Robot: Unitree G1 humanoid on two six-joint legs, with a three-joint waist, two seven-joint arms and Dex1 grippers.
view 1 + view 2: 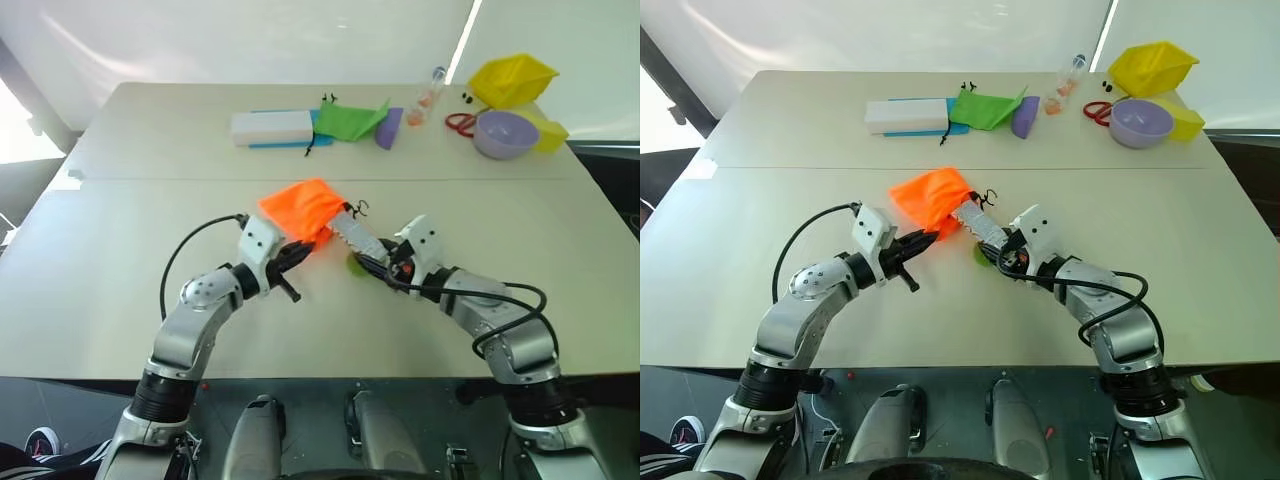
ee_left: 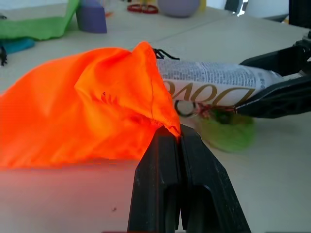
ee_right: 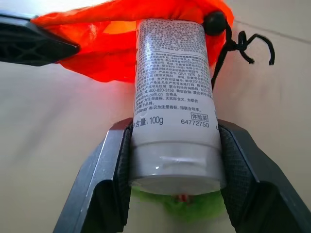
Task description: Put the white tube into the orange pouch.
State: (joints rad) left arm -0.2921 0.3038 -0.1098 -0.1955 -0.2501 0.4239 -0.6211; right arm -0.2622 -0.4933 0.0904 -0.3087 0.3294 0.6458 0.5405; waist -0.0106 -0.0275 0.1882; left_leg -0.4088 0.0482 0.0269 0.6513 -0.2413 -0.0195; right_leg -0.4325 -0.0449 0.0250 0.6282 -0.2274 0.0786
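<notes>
- The white tube [image 3: 172, 97] is clamped at its cap end between the two fingers of the right gripper [image 3: 176, 170]; its far end is already inside the mouth of the orange pouch [image 1: 300, 208], above the middle of the table [image 1: 120, 300]
- The left gripper [image 2: 177, 145] is closed on the hem of the pouch, pinching the fabric at the edge of the opening, so the mouth is held up just beside the tube
- The step in hand is judged to be the insertion: the tube is partly in, and most of its printed body is outside the fabric
- To do it well, the tube should be pushed straight along its own length, with the pinched hem kept taut and lifted so that the opening is not folded shut ahead of the tube
- The dark cord [image 3: 233, 46] and its bead lie right at the mouth beside the tube; snagging on them is a risk, so a path a little clear of that side is advisable
- Release is best delayed until the wide end has passed the hem, otherwise the tube may slide back out
- The tube's long axis runs from the right gripper towards the pouch, forward and to the robot's left, nearly level; the narrow end leads and the cap end trails
- The green fuzzy ball [image 2: 226, 133] rests on the table under the tube
</notes>
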